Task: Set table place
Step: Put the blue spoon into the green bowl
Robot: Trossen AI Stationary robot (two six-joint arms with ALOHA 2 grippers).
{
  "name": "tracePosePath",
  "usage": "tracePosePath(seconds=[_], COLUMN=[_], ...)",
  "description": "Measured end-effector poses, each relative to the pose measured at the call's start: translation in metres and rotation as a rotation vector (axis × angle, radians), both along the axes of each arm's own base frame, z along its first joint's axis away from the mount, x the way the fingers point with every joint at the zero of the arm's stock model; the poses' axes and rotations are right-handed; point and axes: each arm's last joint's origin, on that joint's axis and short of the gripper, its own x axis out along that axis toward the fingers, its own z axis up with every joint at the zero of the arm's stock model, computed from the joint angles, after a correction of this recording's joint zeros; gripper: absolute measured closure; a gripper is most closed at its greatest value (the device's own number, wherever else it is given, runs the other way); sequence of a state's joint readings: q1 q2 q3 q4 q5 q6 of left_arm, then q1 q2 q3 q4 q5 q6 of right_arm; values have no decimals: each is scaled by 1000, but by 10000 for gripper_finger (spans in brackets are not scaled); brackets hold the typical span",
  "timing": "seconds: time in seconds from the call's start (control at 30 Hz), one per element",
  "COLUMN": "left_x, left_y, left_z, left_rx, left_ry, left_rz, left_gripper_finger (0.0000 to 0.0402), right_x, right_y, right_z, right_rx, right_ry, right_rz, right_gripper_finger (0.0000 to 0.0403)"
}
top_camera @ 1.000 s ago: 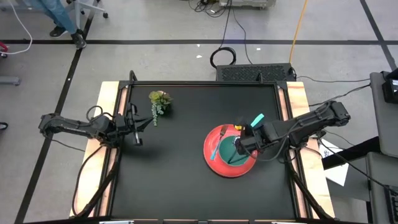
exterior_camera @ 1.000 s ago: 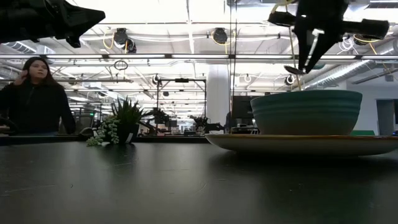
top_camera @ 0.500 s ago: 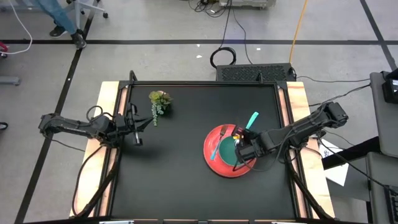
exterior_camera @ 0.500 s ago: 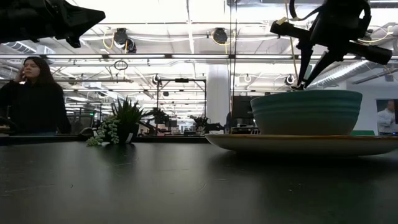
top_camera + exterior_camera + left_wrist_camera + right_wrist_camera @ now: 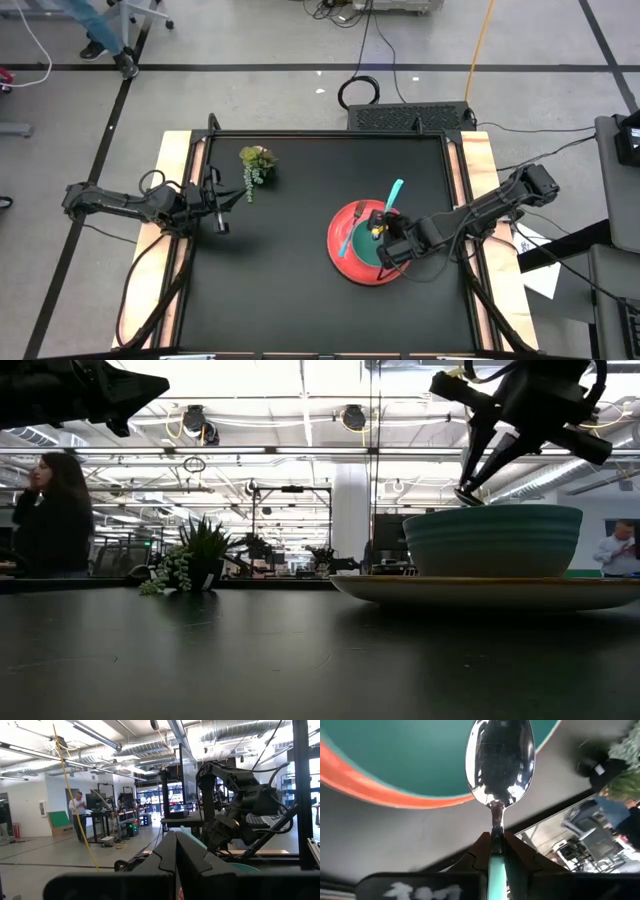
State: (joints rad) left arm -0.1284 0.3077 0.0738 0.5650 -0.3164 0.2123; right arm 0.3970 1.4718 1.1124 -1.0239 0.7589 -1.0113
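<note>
A round red plate (image 5: 352, 268) lies on the black table (image 5: 280, 280) right of the middle, and a teal bowl (image 5: 366, 243) stands on it. A blue-handled fork (image 5: 345, 241) lies on the plate beside the bowl. My right gripper (image 5: 383, 233) hangs over the bowl's right side, shut on a teal-handled spoon (image 5: 395, 195). The spoon's metal bowl end (image 5: 468, 493) is just above the teal bowl's rim (image 5: 492, 510). My left gripper (image 5: 218, 215) waits shut at the table's left edge, its fingers (image 5: 175, 850) together. My right gripper pinches the spoon between its two fingers at the neck (image 5: 495, 827), where the metal stem meets the teal handle. The fingers slant down from the table's right and lie along the spoon. The spoon is lifted clear, bowl end (image 5: 500, 762) down, handle rising toward the far edge.
A small green plant sprig (image 5: 256, 164) stands at the far left of the table, right beside my left gripper. Light wooden strips (image 5: 180, 200) run along the table's two short sides. People show in the room beyond the table.
My right gripper has sunk a little toward the bowl and drifted toward the table's near edge, rolling about its own line. The spoon has turned with it: the handle's free end has swung toward the table's left, and the bowl end has come down near the teal bowl's rim.
</note>
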Motion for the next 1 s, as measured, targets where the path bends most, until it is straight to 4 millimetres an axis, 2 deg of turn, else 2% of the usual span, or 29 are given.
tracePosePath(seconds=[0.13,0.4,0.73,1.0], left_x=[0,0,0,0], left_y=[0,0,0,0], left_z=[0,0,0,0], left_rx=[0,0,0,6], left_ry=[0,-3,-1,3], left_rz=[1,0,0,2], left_gripper_finger=[394,394,394,394], right_x=[2,-1,2,7], right_y=[4,10,8,14], right_z=[-2,-22,-37,-41], right_rx=[-14,-160,-345,-371], right_ry=[4,131,191,168], right_rz=[54,155,161,186], right_gripper_finger=[379,379,381,381])
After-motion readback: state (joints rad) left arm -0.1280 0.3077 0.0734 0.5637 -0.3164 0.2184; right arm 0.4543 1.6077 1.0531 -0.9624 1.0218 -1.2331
